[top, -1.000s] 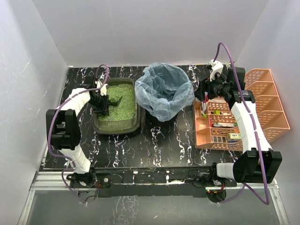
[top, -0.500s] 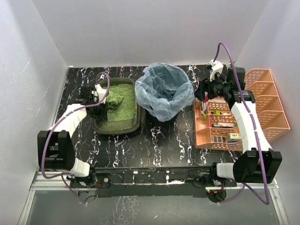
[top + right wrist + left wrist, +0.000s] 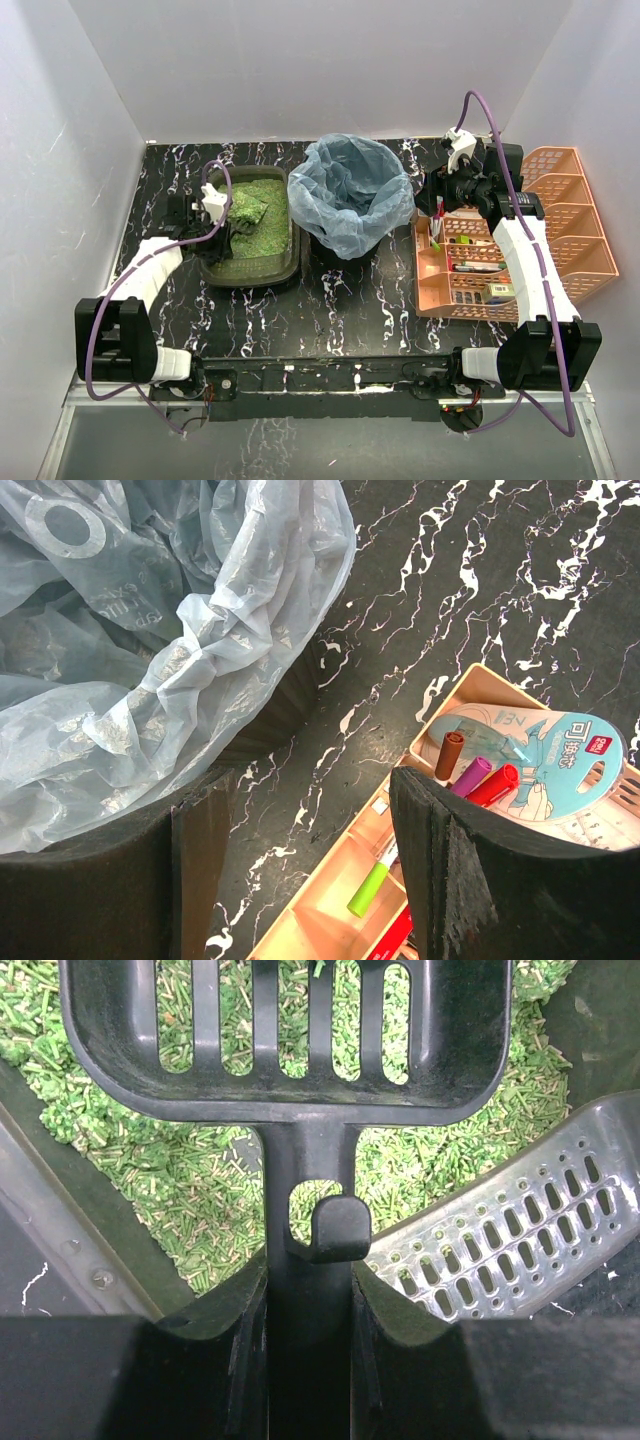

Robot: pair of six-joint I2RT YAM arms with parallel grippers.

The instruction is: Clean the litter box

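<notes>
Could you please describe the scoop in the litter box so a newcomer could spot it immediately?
On the black marbled table, look left of the blue-bagged bin to the dark green litter box of green pellets. The scoop there is black plastic with long slots, its handle clamped in the left gripper, unlike the perforated plastic ledge of the box beside it.

Olive litter box point(image 3: 252, 276) (green pellets point(image 3: 264, 240) inside) lies flat.
</notes>
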